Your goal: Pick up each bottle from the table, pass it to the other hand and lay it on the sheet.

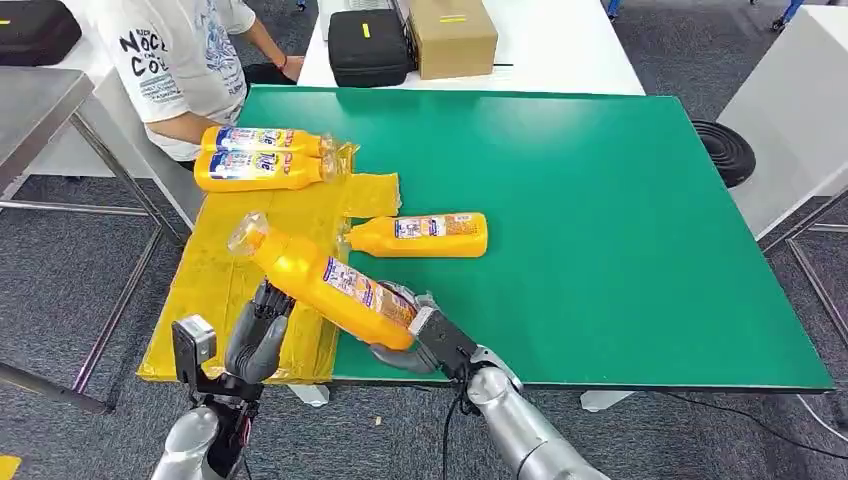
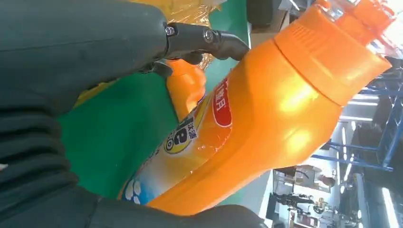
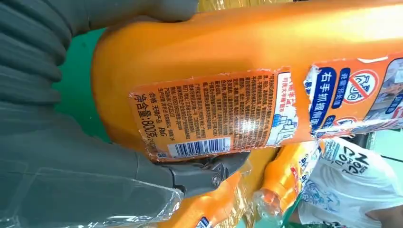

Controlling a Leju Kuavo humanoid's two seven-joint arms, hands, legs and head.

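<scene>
One bottle (image 1: pixel 325 283) gripped at its base by right hand (image 1: pixel 415 335); long axis slants cap-first toward left hand (image 1: pixel 262 335). Left fingers spread under its neck, seemingly not yet gripping.

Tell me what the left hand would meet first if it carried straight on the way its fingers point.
Probably the held bottle: the left hand points up at its neck end, which the right hand holds out over the yellow sheet. Depth is unclear.
</scene>
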